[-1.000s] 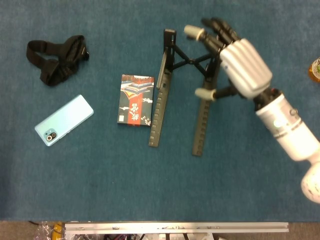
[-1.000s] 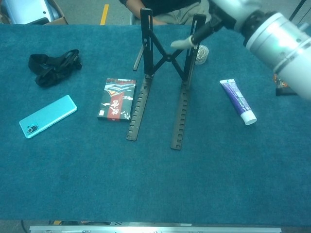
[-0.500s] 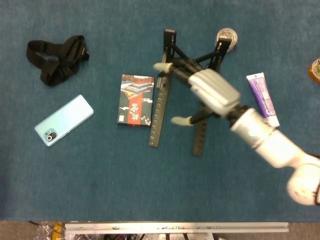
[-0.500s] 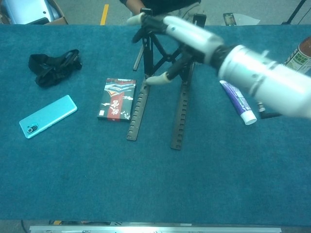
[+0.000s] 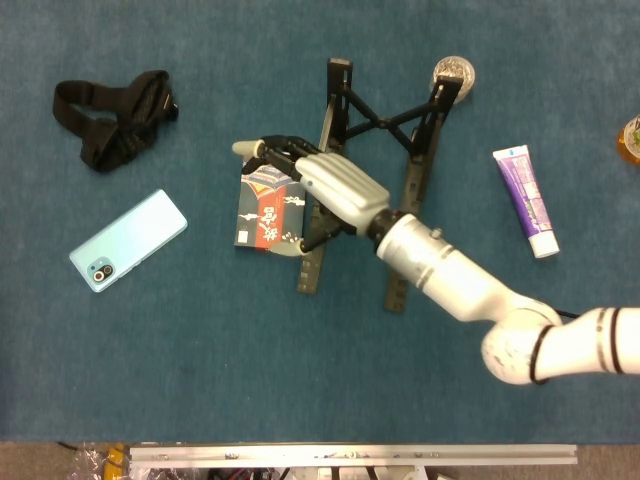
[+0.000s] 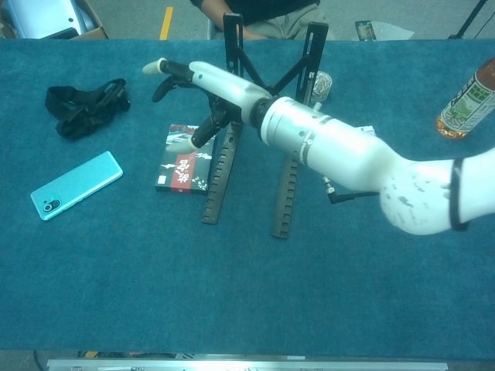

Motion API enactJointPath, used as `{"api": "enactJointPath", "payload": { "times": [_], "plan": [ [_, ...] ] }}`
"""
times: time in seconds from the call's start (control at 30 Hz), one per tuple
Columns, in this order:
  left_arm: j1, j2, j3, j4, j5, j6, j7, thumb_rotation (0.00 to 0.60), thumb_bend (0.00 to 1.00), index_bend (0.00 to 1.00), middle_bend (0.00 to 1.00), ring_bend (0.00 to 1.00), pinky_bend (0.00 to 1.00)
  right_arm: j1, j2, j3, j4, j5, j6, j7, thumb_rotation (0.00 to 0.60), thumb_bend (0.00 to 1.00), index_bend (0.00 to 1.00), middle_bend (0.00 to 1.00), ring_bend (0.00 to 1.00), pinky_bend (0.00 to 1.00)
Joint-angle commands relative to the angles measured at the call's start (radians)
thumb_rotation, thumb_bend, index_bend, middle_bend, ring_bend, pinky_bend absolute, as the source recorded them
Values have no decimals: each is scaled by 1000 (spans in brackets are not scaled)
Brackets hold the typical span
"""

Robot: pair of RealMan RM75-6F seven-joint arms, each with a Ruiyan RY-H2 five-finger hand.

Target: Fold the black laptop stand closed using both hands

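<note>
The black laptop stand [image 5: 400,270] stands unfolded at mid-table, two notched rails lying on the blue cloth with crossed struts [image 5: 378,122] rising at the far end; in the chest view the laptop stand [image 6: 283,202] has its uprights pointing up. My right hand [image 5: 322,187] reaches in from the lower right and hovers over the left rail [image 5: 311,262], fingers spread toward the left above the book and holding nothing. The chest view shows the same right hand [image 6: 207,83] raised beside the left upright. Whether it touches the rail is unclear. My left hand is out of sight.
A patterned book [image 5: 262,218] lies against the left rail. A light blue phone [image 5: 128,240] and a black strap [image 5: 115,120] are further left. A toothpaste tube [image 5: 528,200], a small round jar [image 5: 453,72] and a bottle [image 6: 464,97] sit to the right.
My right hand has swept leftward across the stand, from beside the right upright to above the left rail and book. The stand has not moved.
</note>
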Motion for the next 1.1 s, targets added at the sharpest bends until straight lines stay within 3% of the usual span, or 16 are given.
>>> {"api": "enactJointPath", "payload": {
  "times": [0.03, 0.57, 1.1],
  "plan": [
    [2, 2, 0, 1, 0, 2, -3, 600, 257, 36, 4, 0, 12, 18, -36, 7, 52, 20, -17, 13, 600, 128, 103, 256, 49, 31],
    [1, -1, -5, 9, 1, -1, -9, 600, 257, 36, 4, 0, 12, 16, -103, -9, 260, 43, -71, 74, 600, 129, 102, 260, 49, 31],
    [2, -7, -8, 20, 4, 1, -18, 600, 257, 36, 3, 0, 12, -4, -83, 0, 289, 69, -73, 59, 600, 128, 102, 260, 49, 31]
  ]
}}
